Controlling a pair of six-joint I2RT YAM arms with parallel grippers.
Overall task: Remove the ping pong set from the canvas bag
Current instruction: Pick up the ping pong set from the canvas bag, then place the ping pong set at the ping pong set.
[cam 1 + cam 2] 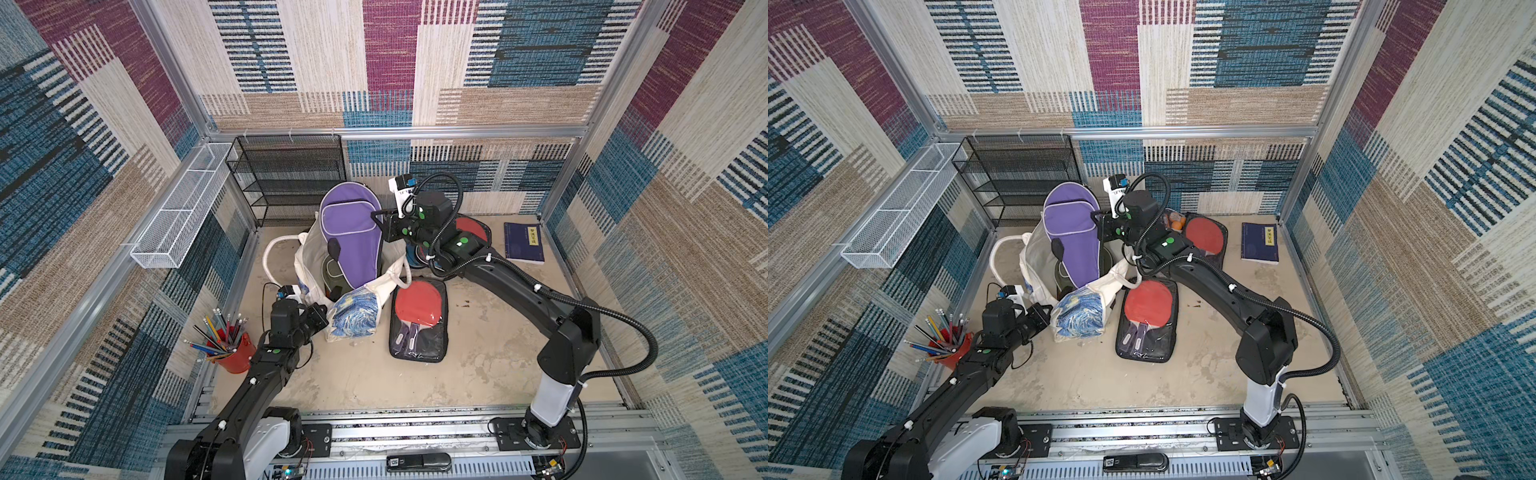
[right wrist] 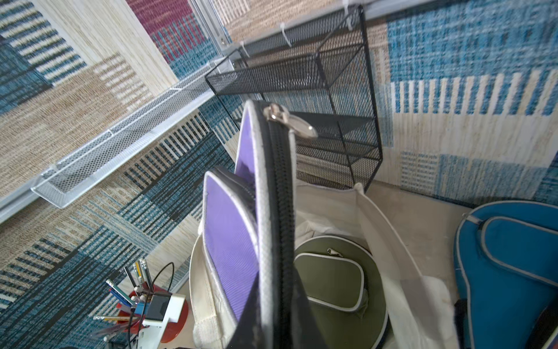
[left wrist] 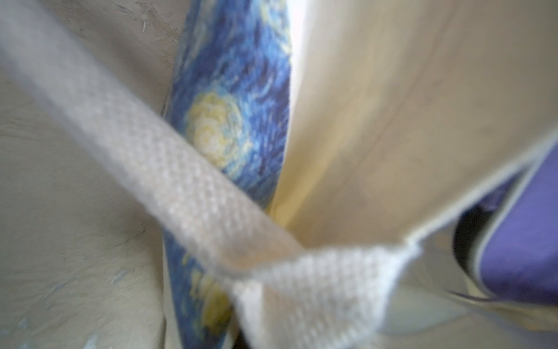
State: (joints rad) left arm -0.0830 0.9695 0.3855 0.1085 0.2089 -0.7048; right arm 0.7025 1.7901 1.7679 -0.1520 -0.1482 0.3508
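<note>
The canvas bag (image 1: 353, 309) is sitting slumped open near the middle of the worktop (image 1: 478, 353), showing its blue-and-yellow swirl print on the side nearest the arms' bases. The left pincer (image 1: 325, 317) is pressed together on the bag's rim, right where a loop handle (image 3: 169, 169) is sewn on, and is gripping the cloth there. The right pincer (image 1: 380, 226) is pinching the zippered edge of the purple ping pong case (image 1: 351, 232), which is standing upright, its round end rising above the bag's mouth and its narrow end reaching down inside. A green case (image 2: 332, 281) is lying in the bag beneath it. Just beside the bag, a clear pouch (image 1: 419, 320) of red paddles is lying flat on the worktop, and a red pencil cup (image 1: 235, 353) is standing by the left arm.
</note>
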